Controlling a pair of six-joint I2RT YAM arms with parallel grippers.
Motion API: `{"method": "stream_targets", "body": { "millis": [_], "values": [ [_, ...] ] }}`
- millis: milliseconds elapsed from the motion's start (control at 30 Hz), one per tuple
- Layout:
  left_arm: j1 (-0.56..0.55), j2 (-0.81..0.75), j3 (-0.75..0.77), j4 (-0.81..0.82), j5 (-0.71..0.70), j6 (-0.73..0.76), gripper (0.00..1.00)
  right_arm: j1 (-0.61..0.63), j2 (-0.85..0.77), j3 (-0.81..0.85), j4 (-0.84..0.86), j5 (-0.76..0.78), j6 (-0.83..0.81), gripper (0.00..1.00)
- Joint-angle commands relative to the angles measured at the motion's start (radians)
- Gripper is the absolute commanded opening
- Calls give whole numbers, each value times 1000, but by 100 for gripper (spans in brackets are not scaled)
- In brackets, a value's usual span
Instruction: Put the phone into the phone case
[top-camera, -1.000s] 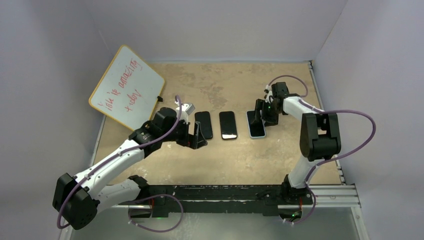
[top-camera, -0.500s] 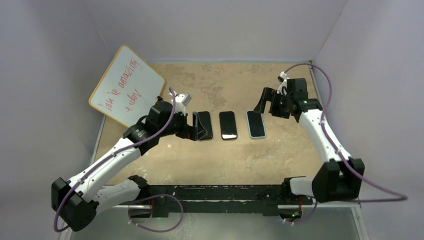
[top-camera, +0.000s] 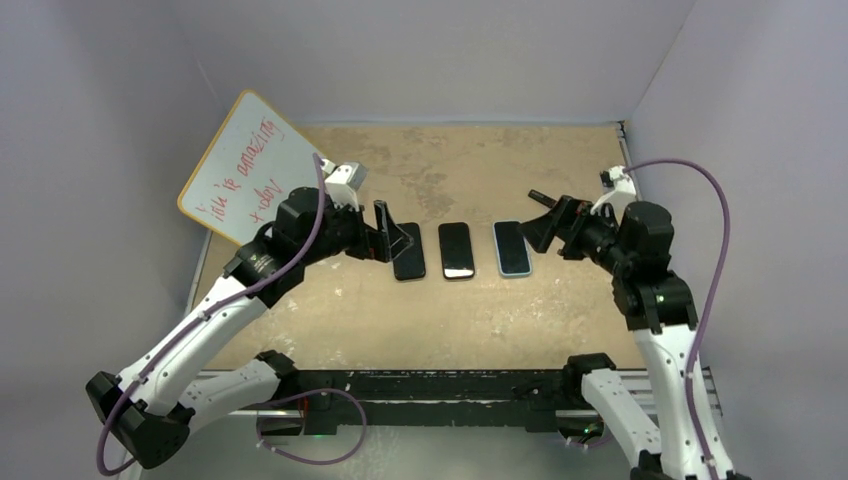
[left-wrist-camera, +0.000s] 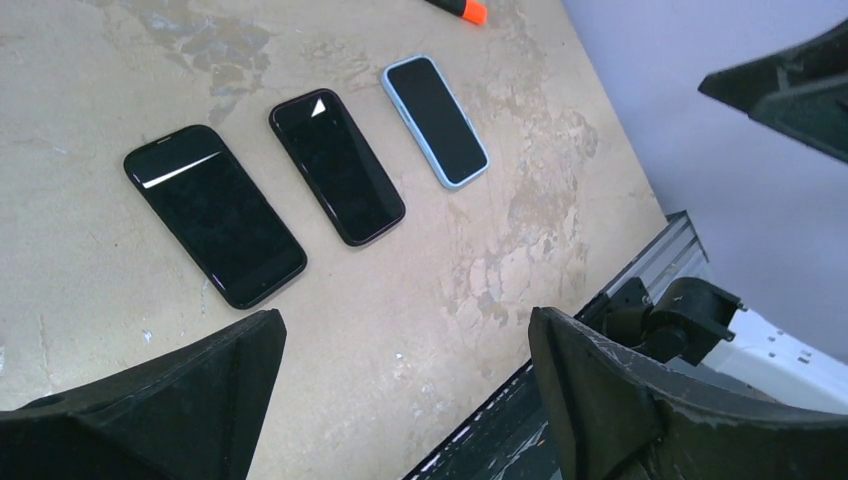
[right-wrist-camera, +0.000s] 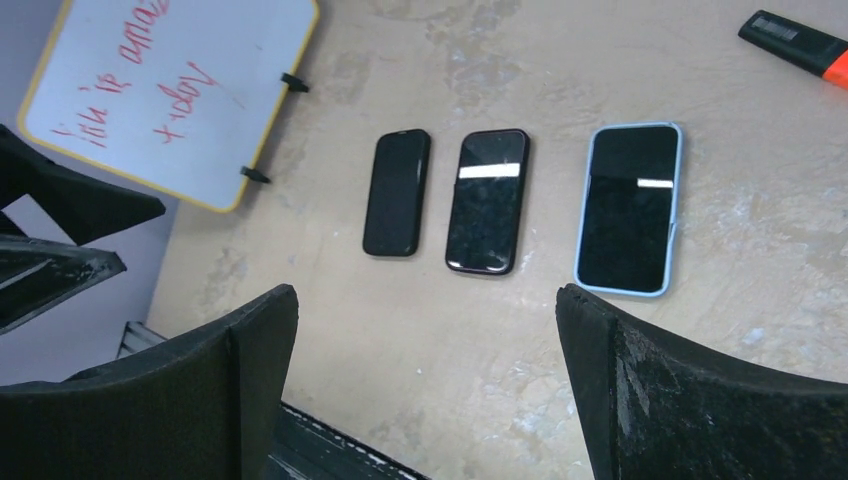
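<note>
Three dark-screened phones lie side by side on the table. The left one is black (top-camera: 407, 250) (left-wrist-camera: 214, 214) (right-wrist-camera: 397, 192). The middle one is black (top-camera: 456, 250) (left-wrist-camera: 337, 166) (right-wrist-camera: 488, 200). The right one sits in a light blue phone case (top-camera: 512, 248) (left-wrist-camera: 435, 120) (right-wrist-camera: 630, 208). My left gripper (top-camera: 392, 228) (left-wrist-camera: 405, 325) is open and empty, raised above and left of the left phone. My right gripper (top-camera: 540, 215) (right-wrist-camera: 428, 300) is open and empty, raised to the right of the blue case.
A whiteboard (top-camera: 255, 170) (right-wrist-camera: 160, 90) with red writing leans at the back left. An orange-and-black marker (right-wrist-camera: 800, 42) (left-wrist-camera: 460, 8) lies behind the blue case. A black rail (top-camera: 450, 385) runs along the table's near edge. Walls enclose the table (top-camera: 450, 310).
Both arms have lifted and pulled back from the phones. The right gripper swung right, away from the blue case; the left gripper rose up and back-left from the left phone. The phones have not moved.
</note>
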Motion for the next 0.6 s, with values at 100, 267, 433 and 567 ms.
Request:
{"method": "stream_targets", "body": {
  "millis": [100,267,433,567],
  "values": [
    [-3,-91,13,20,-94,-64,96,4,-163,-38,32,-11,86,99],
    [-2,-138,-10,33,-144,-83,96,5,-191,-17,-12,26,83,99],
    [-2,-148,-20,40,-155,-85,96,4,-192,-29,-4,25,90,99],
    [-1,-163,-32,66,-160,-90,96,4,-185,-34,13,15,103,99]
  ]
}}
